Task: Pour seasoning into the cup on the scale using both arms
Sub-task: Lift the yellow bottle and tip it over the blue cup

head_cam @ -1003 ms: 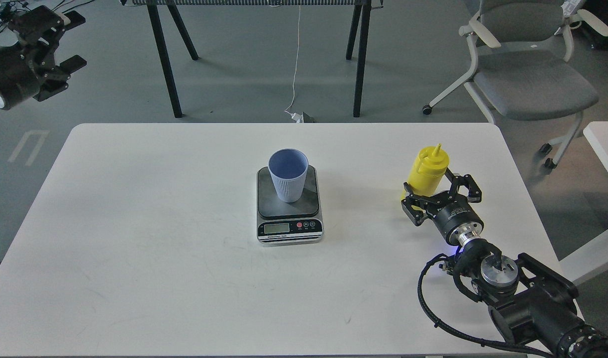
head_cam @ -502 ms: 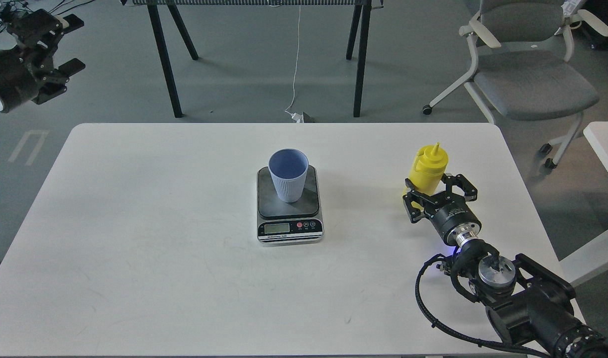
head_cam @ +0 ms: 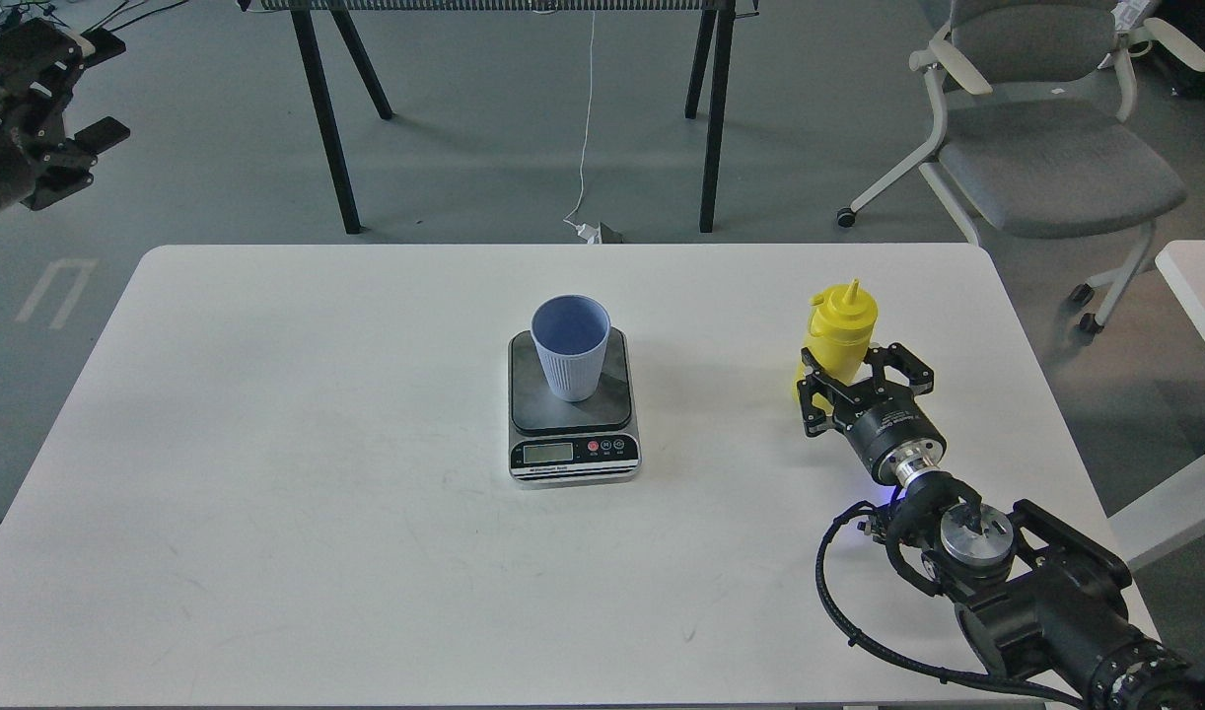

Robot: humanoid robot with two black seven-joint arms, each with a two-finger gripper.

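Right gripper (head_cam: pixel 852 380) clasps the one yellow seasoning bottle (head_cam: pixel 838 326) low on its body, near the table's (head_cam: pixel 267 444) right edge; a second ago its fingers stood apart around it. Left gripper (head_cam: pixel 65 89), fingers spread and empty, has drawn back beyond the far-left corner. One blue cup (head_cam: pixel 570 345) stands on one scale (head_cam: pixel 574 419) mid-table, with bare tabletop all around.

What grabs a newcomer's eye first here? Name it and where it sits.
The bright yellow seasoning bottle stands out at the table's right, with the right gripper closed around its lower body. Next comes the light blue cup, upright on the scale at the table's centre. The left gripper hangs open off the table, far left.
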